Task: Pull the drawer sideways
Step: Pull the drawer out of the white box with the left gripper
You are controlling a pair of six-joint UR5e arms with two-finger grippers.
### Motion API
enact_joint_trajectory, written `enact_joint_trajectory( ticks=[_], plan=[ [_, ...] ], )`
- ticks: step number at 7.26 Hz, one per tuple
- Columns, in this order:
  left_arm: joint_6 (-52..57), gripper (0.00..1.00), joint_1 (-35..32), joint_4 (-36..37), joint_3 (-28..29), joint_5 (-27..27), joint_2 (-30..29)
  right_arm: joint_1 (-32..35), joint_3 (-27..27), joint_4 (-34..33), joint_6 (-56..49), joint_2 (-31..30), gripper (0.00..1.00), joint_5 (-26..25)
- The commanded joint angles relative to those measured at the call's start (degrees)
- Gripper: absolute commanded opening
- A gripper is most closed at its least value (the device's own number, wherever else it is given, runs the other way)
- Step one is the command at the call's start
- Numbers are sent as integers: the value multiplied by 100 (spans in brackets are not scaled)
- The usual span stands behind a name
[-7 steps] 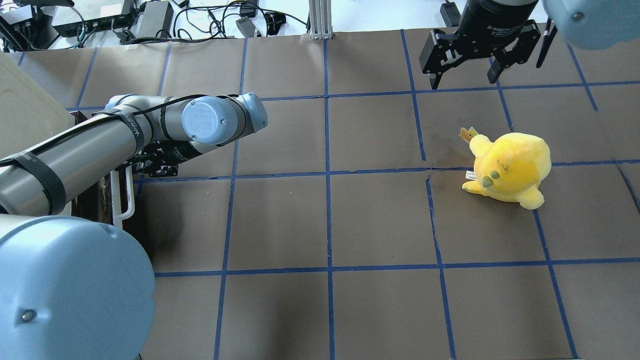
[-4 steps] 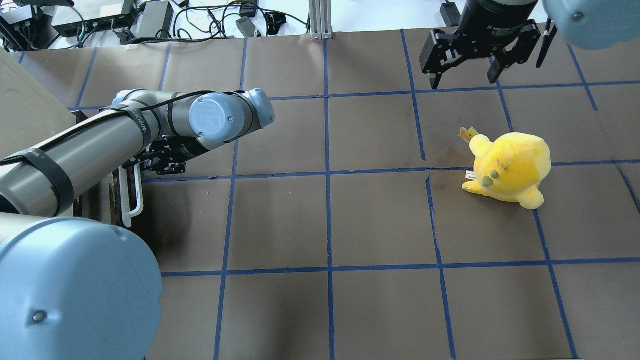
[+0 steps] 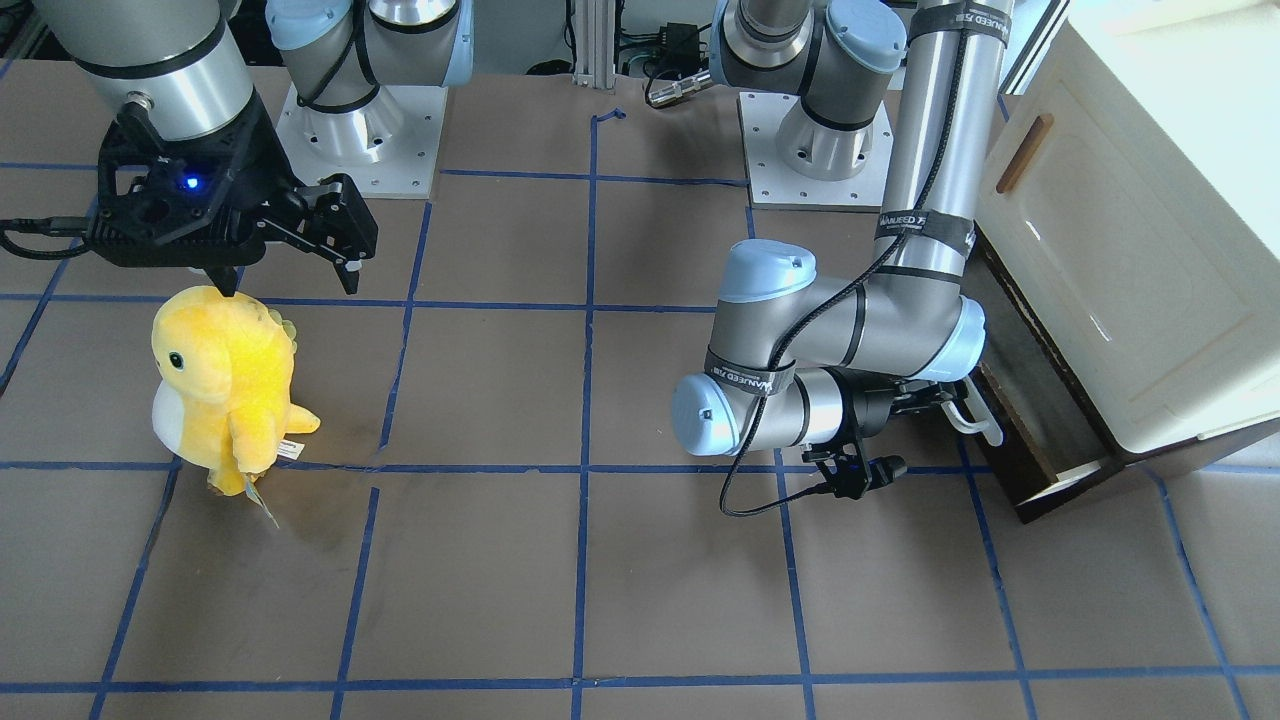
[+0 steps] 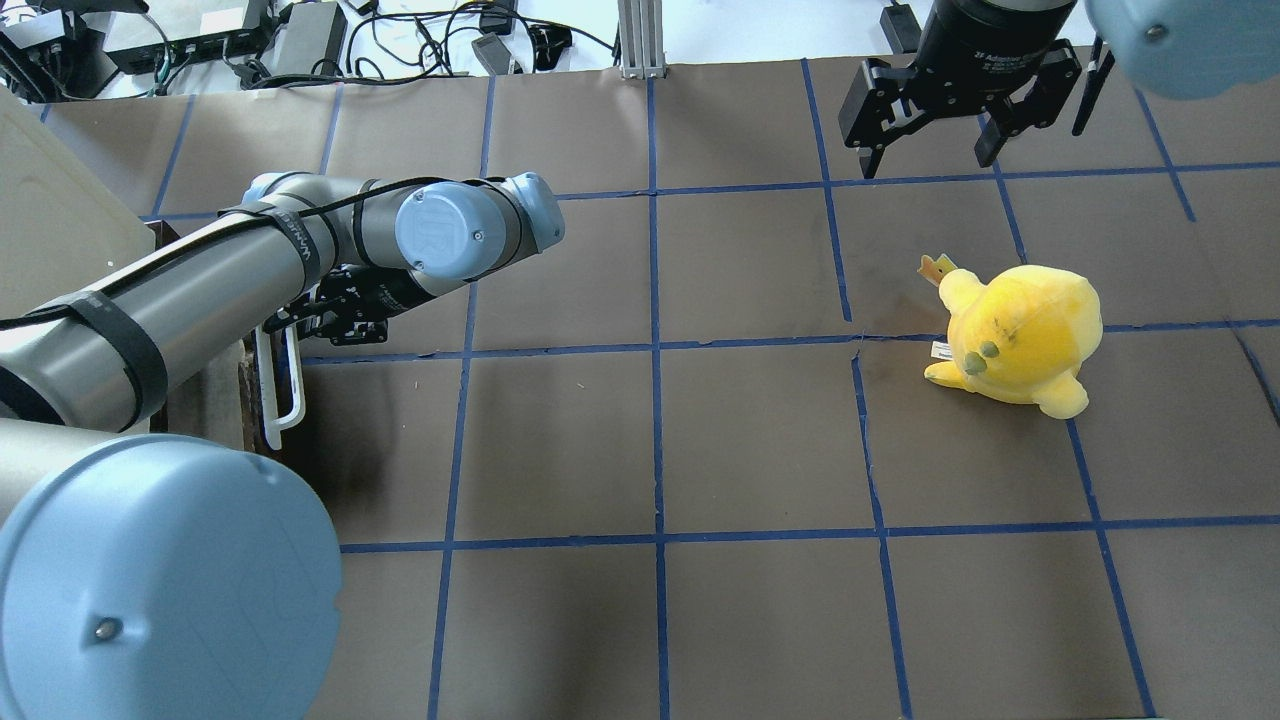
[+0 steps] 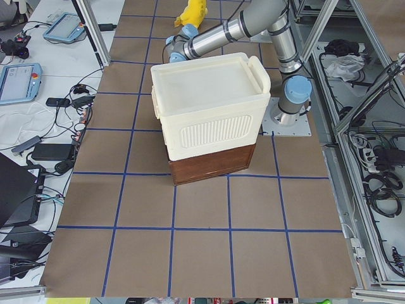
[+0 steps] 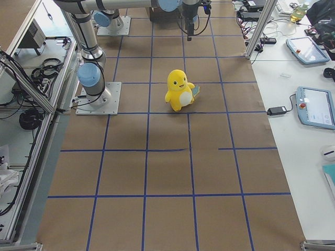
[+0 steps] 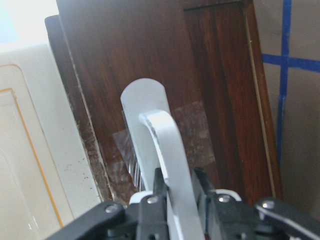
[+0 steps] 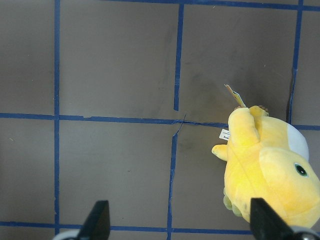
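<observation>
The drawer (image 3: 1003,450) has a dark brown wooden front (image 7: 150,65) and a long white bar handle (image 7: 160,135). It sticks out from the bottom of the cream cabinet (image 3: 1130,250). My left gripper (image 7: 177,195) is shut on the handle, with a finger on each side of the bar. In the overhead view the left gripper (image 4: 320,325) sits at the far end of the handle (image 4: 283,385). My right gripper (image 4: 930,150) is open and empty, hanging above the table behind the yellow plush.
A yellow plush toy (image 4: 1020,335) stands on the brown paper at the robot's right, below the right gripper (image 8: 180,225). The cream cabinet (image 5: 209,114) stands on the table's left part. Cables and boxes lie past the far edge (image 4: 300,40).
My left gripper has moved toward the table's middle with the handle in it. The drawer has slid further out of the cabinet. The right arm and the plush have not moved.
</observation>
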Motion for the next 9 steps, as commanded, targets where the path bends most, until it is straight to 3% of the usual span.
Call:
enact_joint_trajectory(
  ticks=[1,9],
  plan=[
    [9,7,-82,0,104,-69,-40,0,0,0,0,0,100,0],
    [62,7,-284,0,289,-184,-136,0,0,0,0,0,100,0]
  ],
)
